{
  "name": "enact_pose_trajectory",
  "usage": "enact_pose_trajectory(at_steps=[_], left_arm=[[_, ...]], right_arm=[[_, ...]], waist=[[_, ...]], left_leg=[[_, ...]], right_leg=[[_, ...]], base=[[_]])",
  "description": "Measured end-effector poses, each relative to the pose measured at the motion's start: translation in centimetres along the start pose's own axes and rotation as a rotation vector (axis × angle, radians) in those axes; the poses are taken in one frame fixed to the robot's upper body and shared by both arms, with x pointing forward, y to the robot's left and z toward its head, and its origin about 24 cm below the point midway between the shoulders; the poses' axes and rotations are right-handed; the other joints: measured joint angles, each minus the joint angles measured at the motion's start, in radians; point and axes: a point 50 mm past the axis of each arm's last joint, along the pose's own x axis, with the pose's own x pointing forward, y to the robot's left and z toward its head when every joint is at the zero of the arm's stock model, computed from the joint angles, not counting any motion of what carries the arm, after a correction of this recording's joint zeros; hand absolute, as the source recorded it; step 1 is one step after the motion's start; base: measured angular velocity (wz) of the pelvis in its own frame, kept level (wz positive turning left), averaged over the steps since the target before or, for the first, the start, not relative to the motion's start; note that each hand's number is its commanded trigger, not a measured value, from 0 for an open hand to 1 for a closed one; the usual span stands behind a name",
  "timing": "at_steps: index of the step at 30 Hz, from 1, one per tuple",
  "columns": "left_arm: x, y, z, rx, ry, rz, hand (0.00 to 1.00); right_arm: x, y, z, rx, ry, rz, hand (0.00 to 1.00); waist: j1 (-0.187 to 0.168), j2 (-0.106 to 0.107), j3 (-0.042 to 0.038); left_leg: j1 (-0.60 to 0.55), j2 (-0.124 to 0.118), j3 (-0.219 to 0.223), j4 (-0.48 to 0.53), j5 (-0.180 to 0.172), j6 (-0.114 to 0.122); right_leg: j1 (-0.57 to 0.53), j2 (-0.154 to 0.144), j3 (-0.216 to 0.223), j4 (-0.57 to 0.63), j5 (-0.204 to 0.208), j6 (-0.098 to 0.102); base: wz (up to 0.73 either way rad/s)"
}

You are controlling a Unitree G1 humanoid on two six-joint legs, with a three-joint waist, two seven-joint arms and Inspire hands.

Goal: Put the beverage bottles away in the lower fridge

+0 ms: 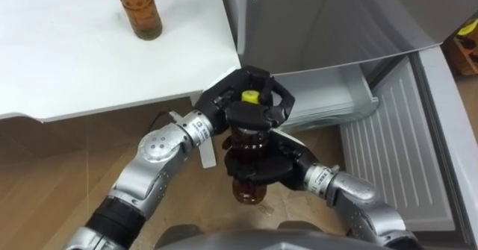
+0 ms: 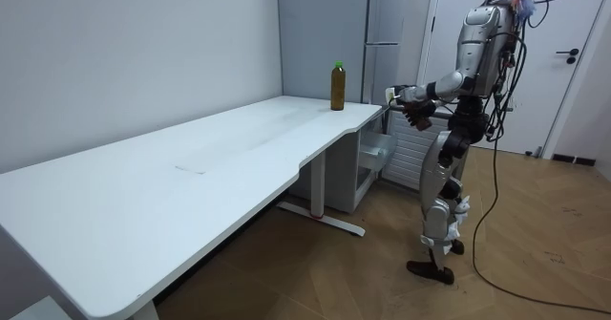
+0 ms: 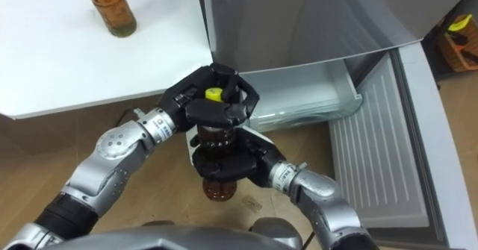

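Left hand [image 1: 218, 101]: fingers curled over the top of a yellow-capped clear plastic bottle of brown drink [image 1: 249, 192]. Right hand [image 1: 261, 168]: fingers wrapped round the same bottle's body, lower down. The bottle is upright, off the floor, just in front of the tall grey fridge [image 1: 336, 19], which the robot stands facing.

Fridge's lower white ribbed door [image 1: 396, 145] is swung open to the right of the hands. A pale plastic drawer [image 1: 328, 93] sits in the opening directly beyond the bottle.

Left of the fridge is a white table [image 1: 89, 56], its corner just beside the left hand. A second bottle [image 1: 138, 7] of a different, lighter amber drink stands on it.

Count: two bottles, one held, one on the table; one drawer; one table.
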Motion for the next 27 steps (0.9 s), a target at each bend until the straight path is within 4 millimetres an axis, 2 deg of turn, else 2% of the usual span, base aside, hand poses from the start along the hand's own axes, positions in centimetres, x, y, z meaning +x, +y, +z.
enact_pose_trajectory(at_steps=[2,3,4,17,25,27], left_arm=[[0.1,-0.2,0.0,-0.002,-0.001,-0.005,1.0],[0.1,-0.3,-0.1,-0.002,0.001,-0.005,0.76],[0.1,-0.3,-0.1,-0.002,0.002,-0.005,0.0],[0.2,-0.5,-0.2,0.023,0.007,-0.017,0.0],[0.0,-0.6,-1.8,0.068,0.07,-0.021,0.0],[-0.3,-0.5,-2.3,0.137,0.116,-0.04,0.0]], right_arm=[[0.1,0.0,-0.2,0.012,0.003,-0.003,1.0],[0.1,0.0,-0.2,0.015,0.006,-0.002,1.0],[0.2,0.1,-0.3,0.016,0.007,0.001,1.0],[0.3,0.6,-0.8,0.103,-0.003,0.004,1.0],[0.0,0.0,-1.8,0.135,0.044,-0.065,1.0],[-0.4,-0.5,-1.9,0.14,0.058,-0.102,1.0]], waist=[[0.0,-0.002,0.0008],[0.0,-0.003,0.0014],[0.0,-0.003,0.0016],[-0.007,-0.002,0.0017],[-0.013,0.015,0.0044],[-0.018,0.029,0.0073]], left_leg=[[-0.001,0.0,0.0,0.0,0.0,0.0],[-0.002,0.0,0.0,0.0,0.0,0.0],[-0.002,0.0,0.0,0.0,0.0,0.0],[0.018,-0.002,0.009,-0.025,0.003,-0.003],[0.019,-0.003,0.005,-0.021,0.003,-0.004],[0.017,-0.003,0.005,-0.022,0.003,-0.004]], right_leg=[[0.0,0.0,0.0,-0.001,0.0,0.0],[0.0,0.0,-0.001,-0.001,0.0,0.0],[-0.001,0.0,-0.001,-0.002,0.0,0.0],[0.003,0.0,0.002,-0.005,0.0,0.0],[0.017,0.0,-0.007,-0.02,0.0,0.0],[0.017,-0.001,-0.007,-0.021,0.0,0.0]], base=[[0.0],[0.0],[0.0],[-0.02],[0.02],[0.0]])
